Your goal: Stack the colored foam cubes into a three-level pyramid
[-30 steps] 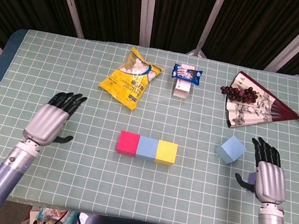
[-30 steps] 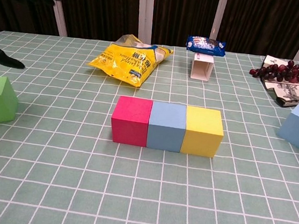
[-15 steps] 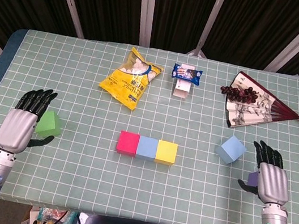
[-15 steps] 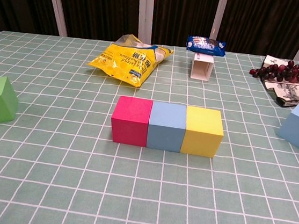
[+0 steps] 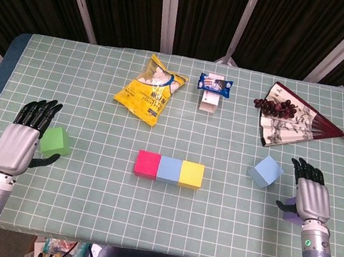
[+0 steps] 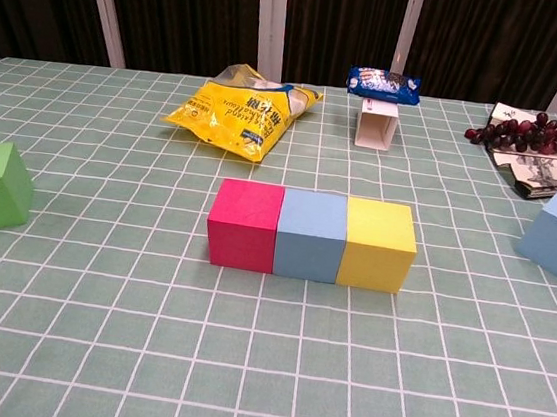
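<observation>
Beside the open, empty left hand, toward the table centre, sits the green cube, while the light blue cube lies inboard of the equally open right hand.

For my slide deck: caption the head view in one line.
Red, blue and yellow cubes form the base row; left hand beside the green cube, right hand near the loose blue cube.

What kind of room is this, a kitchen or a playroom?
Neither, most likely: it looks like a robot test room. A table with a green checked cloth stands before black curtains, and a robot's left hand lies near coloured foam cubes.
</observation>
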`<state>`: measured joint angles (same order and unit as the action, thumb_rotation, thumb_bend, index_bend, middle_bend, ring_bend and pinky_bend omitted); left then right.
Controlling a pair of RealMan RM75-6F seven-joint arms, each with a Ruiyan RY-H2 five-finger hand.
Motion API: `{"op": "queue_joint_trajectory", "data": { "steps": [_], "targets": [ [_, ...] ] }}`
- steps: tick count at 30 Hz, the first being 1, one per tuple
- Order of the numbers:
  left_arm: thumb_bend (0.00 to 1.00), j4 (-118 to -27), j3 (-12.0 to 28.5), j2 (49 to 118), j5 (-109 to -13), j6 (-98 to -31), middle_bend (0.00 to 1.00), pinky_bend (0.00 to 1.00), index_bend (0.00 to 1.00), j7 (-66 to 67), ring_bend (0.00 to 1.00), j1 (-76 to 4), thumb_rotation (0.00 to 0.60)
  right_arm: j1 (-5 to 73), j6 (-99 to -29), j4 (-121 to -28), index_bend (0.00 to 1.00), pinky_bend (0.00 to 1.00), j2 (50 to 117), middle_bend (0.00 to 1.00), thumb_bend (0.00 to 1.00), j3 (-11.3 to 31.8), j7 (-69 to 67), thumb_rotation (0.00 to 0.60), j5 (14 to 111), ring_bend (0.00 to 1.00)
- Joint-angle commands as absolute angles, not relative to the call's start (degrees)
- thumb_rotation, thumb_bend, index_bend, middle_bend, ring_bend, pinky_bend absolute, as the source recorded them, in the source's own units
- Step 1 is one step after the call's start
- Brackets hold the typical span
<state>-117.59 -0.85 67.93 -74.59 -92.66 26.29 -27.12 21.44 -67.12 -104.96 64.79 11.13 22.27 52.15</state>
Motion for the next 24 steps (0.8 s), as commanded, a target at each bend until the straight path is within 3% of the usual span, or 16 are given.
{"op": "queue_joint_trajectory", "data": {
  "steps": [1, 24],
  "targets": [
    [0.01, -117.5, -0.4, 68.0, -74.7, -92.1, 0.05, 0.08, 0.0, 26.5, 0.07, -26.8, 0.6, 23.1, -65.4, -102.8, 0.0, 0.0, 66.4, 0.03, 0.16, 11.7, 22.6, 0.6, 50.4, 0.0],
    [0.01, -116.0, 4.0, 67.8, -74.1, -88.3, 0.05, 0.08, 0.0, 25.8, 0.07, -24.2, 0.6, 32.6, -60.7, -89.8, 0.0, 0.0, 78.2, 0.1, 0.16, 15.1, 26.3, 0.6, 35.8, 0.02]
  ]
}}
